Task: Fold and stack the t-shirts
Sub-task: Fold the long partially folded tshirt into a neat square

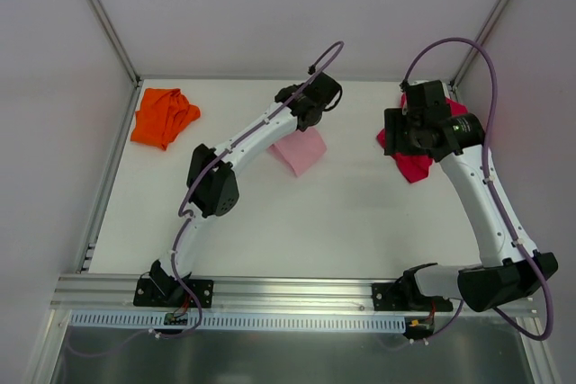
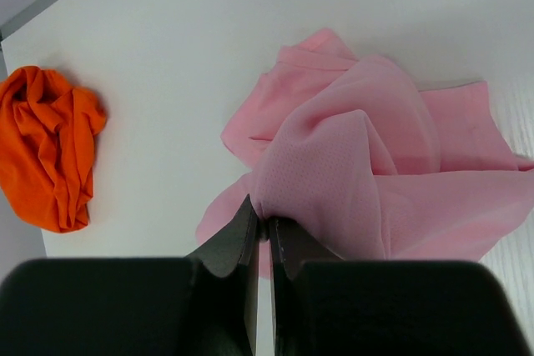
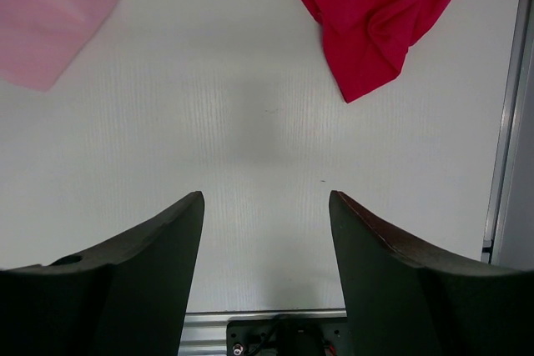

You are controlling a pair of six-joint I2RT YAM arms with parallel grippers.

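Pinching a fold of the pink t-shirt (image 2: 392, 181), the left gripper (image 2: 260, 224) has its fingers (image 2: 234, 243) clenched on the bunched cloth; the right gripper (image 3: 265, 231) hangs to the right of the pink t-shirt, fingers (image 3: 158, 243) spread, holding nothing; the crimson t-shirt (image 3: 375, 14) lies crumpled well to its right, the orange t-shirt (image 2: 50, 147) well to its left. To my eye the lift wants slowness so the cloth drapes open; the right gripper should take an opposite edge, then both spread it flat.
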